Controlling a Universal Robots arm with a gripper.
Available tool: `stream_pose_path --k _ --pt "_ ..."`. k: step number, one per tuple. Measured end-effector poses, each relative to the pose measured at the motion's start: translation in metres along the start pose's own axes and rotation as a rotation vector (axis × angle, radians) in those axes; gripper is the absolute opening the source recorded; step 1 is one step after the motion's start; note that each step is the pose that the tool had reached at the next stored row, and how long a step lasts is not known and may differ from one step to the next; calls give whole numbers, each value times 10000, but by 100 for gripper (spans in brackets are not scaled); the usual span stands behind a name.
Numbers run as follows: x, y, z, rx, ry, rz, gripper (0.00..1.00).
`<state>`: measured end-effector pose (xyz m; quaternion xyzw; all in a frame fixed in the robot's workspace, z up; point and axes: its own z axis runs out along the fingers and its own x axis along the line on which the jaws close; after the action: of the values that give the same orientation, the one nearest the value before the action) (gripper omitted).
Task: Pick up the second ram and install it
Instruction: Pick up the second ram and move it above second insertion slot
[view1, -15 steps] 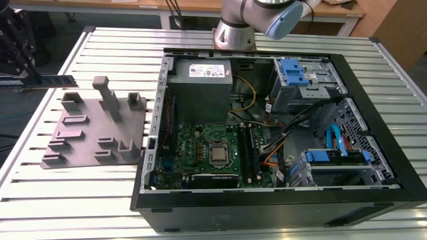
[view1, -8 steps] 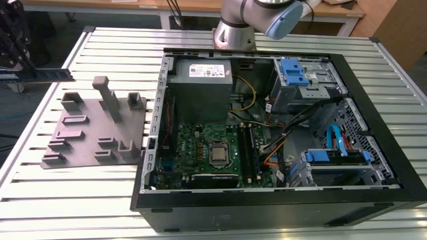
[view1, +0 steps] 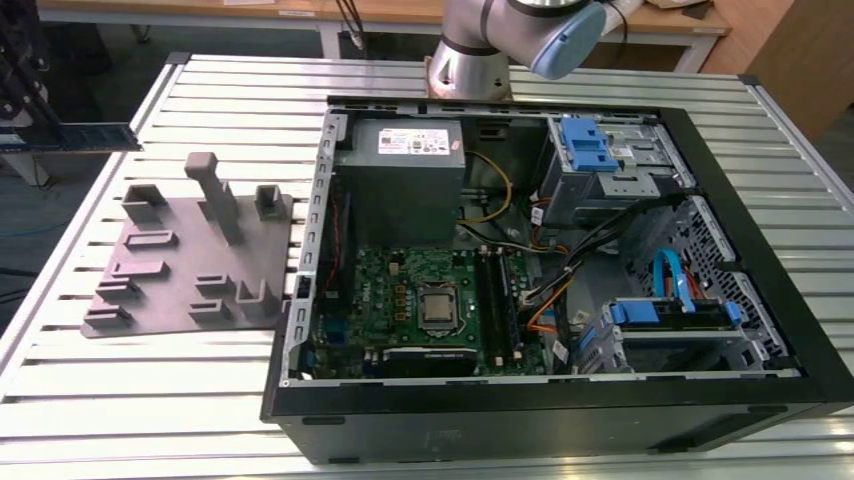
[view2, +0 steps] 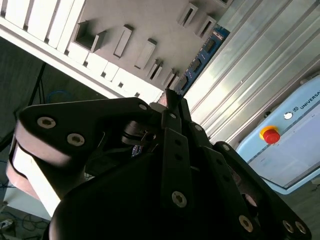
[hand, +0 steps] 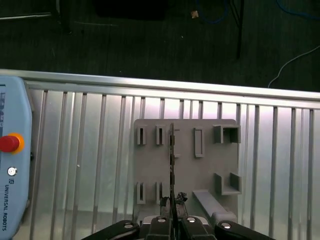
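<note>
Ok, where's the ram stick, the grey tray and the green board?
second ram (view2: 206, 52): second wrist view, its blue flat side.
grey tray (view1: 180, 262): exterior view, bare flat base.
motherboard (view1: 387, 285): exterior view, green surface inside the case.

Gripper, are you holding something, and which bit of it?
Yes. The gripper is shut on the second ram, pinching it partway along, so the strip sticks out on both sides.

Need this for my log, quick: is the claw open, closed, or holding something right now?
Claw: closed on the second ram, gripping the strip partway along.
</note>
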<state>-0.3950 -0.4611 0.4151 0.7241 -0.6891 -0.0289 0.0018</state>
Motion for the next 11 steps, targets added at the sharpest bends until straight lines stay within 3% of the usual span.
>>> stream_pose_path --k 11 --pt "-7 8 -189 0 0 -1 11"
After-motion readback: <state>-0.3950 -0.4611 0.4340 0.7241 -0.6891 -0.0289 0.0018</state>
